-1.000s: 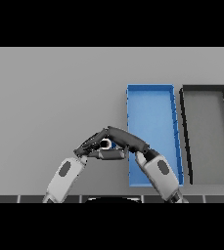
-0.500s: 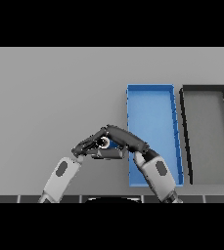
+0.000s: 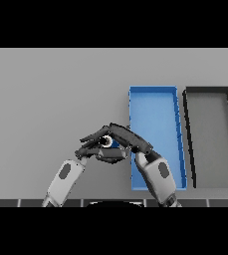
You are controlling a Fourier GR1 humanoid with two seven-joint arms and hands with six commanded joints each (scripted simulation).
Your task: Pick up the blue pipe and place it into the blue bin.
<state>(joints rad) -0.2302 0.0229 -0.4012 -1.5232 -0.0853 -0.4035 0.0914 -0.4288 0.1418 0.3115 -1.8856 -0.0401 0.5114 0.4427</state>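
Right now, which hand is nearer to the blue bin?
Right. The right hand sits just off the blue bin's left wall, its forearm overlapping the bin's lower corner. The left hand lies farther out to the bin's left, meeting the right hand's fingers.

Just a grey table [image 3: 51,89] and a black bin [image 3: 211,137] far right, right beside the blue one, looks empty as far as visible.

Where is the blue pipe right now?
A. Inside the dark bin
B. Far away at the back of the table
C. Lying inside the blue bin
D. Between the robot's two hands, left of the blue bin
D: the blue pipe sits between the left hand and right hand, just left of the blue bin.
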